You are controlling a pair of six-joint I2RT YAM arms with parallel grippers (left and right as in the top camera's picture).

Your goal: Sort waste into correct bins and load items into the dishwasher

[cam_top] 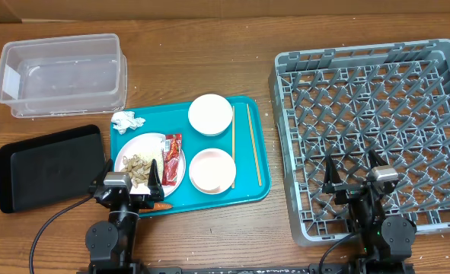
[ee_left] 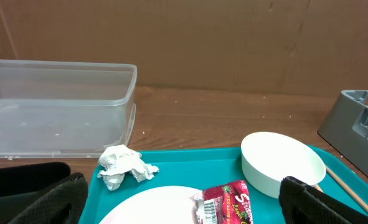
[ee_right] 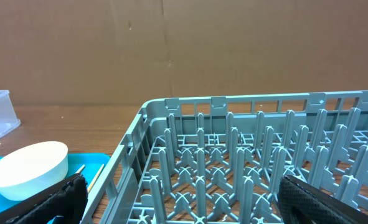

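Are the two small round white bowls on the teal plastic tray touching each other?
Apart. The overhead view shows a strip of the teal tray between the far white bowl and the near white bowl.

On the teal tray [cam_top: 171, 110], the pale plate [cam_top: 145, 143] held a red wrapper [cam_top: 172, 154] and nut scraps [cam_top: 139, 169]. A crumpled tissue [cam_top: 127, 120], two upright white bowls [cam_top: 210, 114] and parted chopsticks [cam_top: 233, 144] lay beside it. Clear tub [cam_top: 61, 72] and black tray [cam_top: 49, 166] sat left, grey dish rack [cam_top: 377, 129] right.
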